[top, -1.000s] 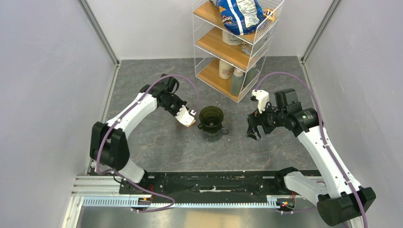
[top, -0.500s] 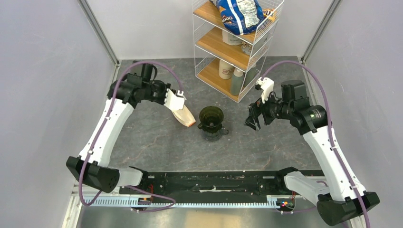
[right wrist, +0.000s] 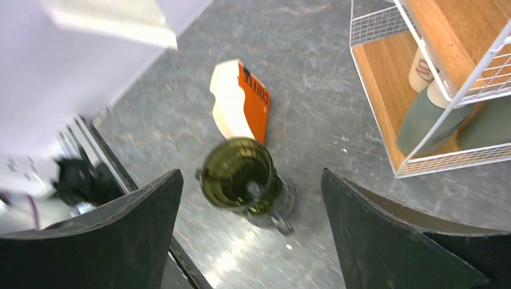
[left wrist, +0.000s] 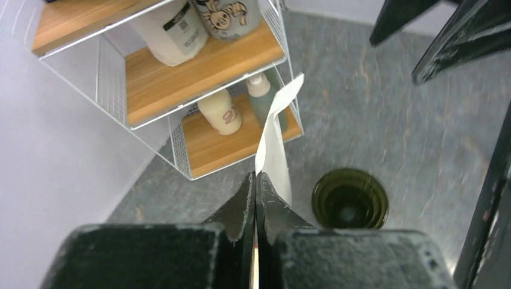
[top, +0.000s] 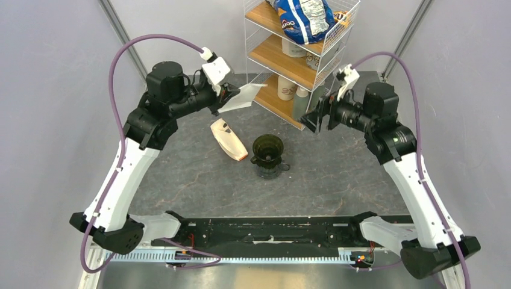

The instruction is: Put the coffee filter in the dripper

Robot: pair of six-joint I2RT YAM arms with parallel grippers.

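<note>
White paper coffee filter [top: 244, 98], pinched flat in the clamped left claw [left wrist: 255, 180], likely needs spreading by the gaping, empty right claw [top: 319, 118] before it is lowered, centred, into the dark funnel-shaped dripper [top: 267, 147].

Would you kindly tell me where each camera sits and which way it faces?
Top external: above and behind the bases, looking down on the table, both arms whole, left pincer shut on the coffee filter, right pincer open.
Left wrist: on the left arm, looking forward and down past its shut fingers at the wire shelf.
Right wrist: on the right arm, looking down between its open fingers at the dark dripper.
Shared: all three show the dripper.
</note>
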